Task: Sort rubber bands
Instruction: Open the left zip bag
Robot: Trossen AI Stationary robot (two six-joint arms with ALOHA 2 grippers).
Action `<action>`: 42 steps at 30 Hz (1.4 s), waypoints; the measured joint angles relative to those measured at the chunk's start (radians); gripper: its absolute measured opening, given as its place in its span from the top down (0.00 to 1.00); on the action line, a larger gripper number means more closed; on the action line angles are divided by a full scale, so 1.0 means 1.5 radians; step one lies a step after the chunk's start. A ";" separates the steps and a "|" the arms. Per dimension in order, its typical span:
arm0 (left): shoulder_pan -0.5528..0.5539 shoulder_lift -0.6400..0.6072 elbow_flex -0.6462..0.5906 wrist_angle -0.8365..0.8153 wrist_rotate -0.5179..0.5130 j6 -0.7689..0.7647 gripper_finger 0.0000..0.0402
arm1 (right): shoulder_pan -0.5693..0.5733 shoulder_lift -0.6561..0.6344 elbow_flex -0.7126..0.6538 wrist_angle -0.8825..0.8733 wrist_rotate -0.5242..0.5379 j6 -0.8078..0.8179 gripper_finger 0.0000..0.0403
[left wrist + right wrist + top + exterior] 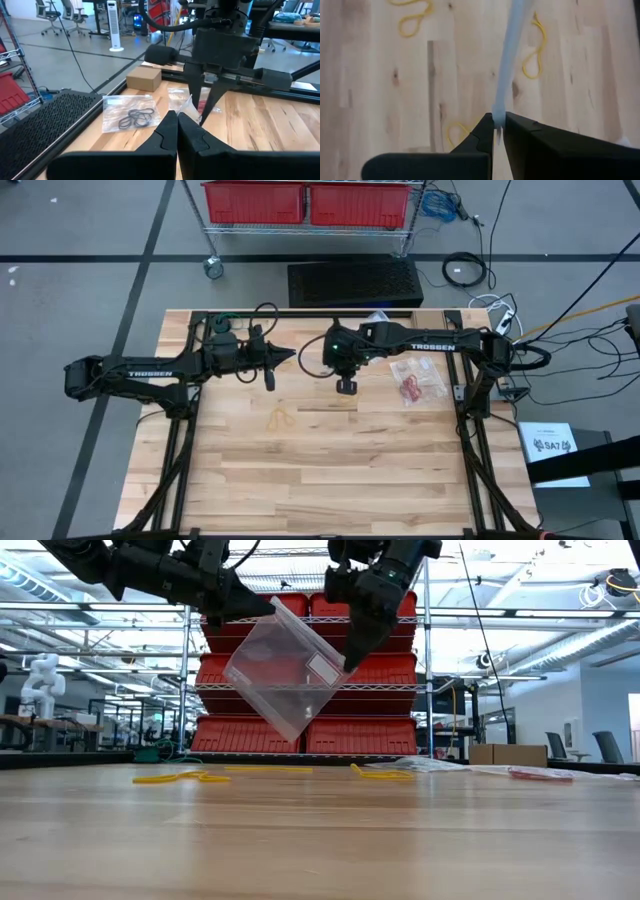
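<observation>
An empty clear plastic bag (285,680) hangs tilted over the table's middle, held between my two grippers. My left gripper (268,610) reaches in level from the left and is shut on one upper corner. My right gripper (350,660) slants down from above and is shut on the other. Yellowish rubber bands (280,420) lie loose on the wood under the bag; the low view (180,777) and the right wrist view (535,55) show them too. My left gripper pinches the bag's upper left corner (262,618) between its two fingers, coming level from the table's left. The bag hangs below, clear of the table. My right gripper pinches the other end of that same upper edge (498,112), beside a white label (325,667). Its fingers slant down from above, and the bag is seen edge-on running away from them.
A clear bag with red bands (415,385) lies on the table toward the right. Another bag with black bands (132,116) lies near the far edge. A cardboard box (144,77) sits on the table too, and a black mat (355,282) lies beyond that edge. Bare wood stretches toward the near edge (330,480).
</observation>
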State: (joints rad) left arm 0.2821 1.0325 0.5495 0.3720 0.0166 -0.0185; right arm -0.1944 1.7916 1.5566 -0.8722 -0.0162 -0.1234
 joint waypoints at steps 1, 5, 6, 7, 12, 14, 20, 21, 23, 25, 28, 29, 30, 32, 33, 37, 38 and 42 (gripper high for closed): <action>0.000 0.000 0.000 -0.001 0.000 0.000 1.00 | 0.000 0.000 0.000 -0.005 0.008 0.001 0.97; 0.000 0.000 0.000 -0.011 0.000 0.000 1.00 | 0.000 0.000 0.000 -0.010 0.016 0.013 0.96; 0.000 0.000 0.000 -0.012 0.000 0.000 1.00 | 0.000 0.000 0.000 -0.010 0.016 0.015 0.95; 0.000 0.000 0.000 -0.013 0.000 -0.001 1.00 | 0.000 0.000 0.000 -0.010 0.016 0.017 0.94; 0.001 -0.002 0.002 -0.011 -0.002 -0.001 1.00 | -0.001 -0.015 -0.002 -0.025 0.017 0.017 0.85; 0.001 -0.002 0.002 -0.013 -0.002 -0.001 1.00 | 0.000 -0.031 -0.002 -0.025 0.022 0.018 0.81; 0.000 -0.001 0.002 -0.014 -0.002 -0.002 1.00 | -0.001 -0.099 -0.001 -0.024 0.065 0.028 0.70; 0.000 -0.001 0.002 -0.015 -0.002 -0.004 1.00 | -0.002 -0.110 -0.001 -0.012 0.065 0.028 0.69; 0.000 -0.001 0.002 -0.014 -0.002 -0.014 1.00 | -0.001 -0.123 0.001 0.032 0.065 0.033 0.68; 0.000 -0.001 0.002 -0.015 -0.002 -0.018 1.00 | 0.006 -0.122 0.002 0.070 0.065 0.037 0.71; 0.000 0.000 0.002 -0.015 -0.001 -0.019 1.00 | 0.030 -0.109 -0.006 0.134 0.069 0.009 0.81; -0.001 0.000 0.001 -0.015 -0.001 -0.018 1.00 | 0.037 -0.102 -0.009 0.152 0.069 0.002 0.86; -0.001 0.000 0.001 -0.016 -0.001 -0.018 1.00 | 0.045 -0.094 -0.011 0.167 0.069 -0.004 0.91; -0.001 0.000 0.001 -0.016 -0.001 -0.018 1.00 | 0.058 -0.076 -0.011 0.189 0.089 -0.015 0.98; -0.001 0.000 0.001 -0.015 -0.001 -0.018 1.00 | 0.062 -0.067 -0.011 0.193 0.114 -0.019 0.98; -0.001 0.000 0.001 -0.017 -0.001 -0.018 1.00 | 0.070 -0.046 -0.011 0.199 0.174 -0.017 0.99; -0.001 0.000 0.001 -0.017 -0.001 -0.018 1.00 | 0.071 -0.045 -0.011 0.199 0.183 -0.016 0.99; -0.001 0.000 0.001 -0.027 0.000 -0.016 1.00 | 0.076 -0.047 -0.011 0.214 0.203 -0.015 1.00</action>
State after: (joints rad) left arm 0.2813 1.0328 0.5510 0.3315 0.0168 -0.0429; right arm -0.0803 1.7215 1.5398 -0.5510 0.2890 -0.1459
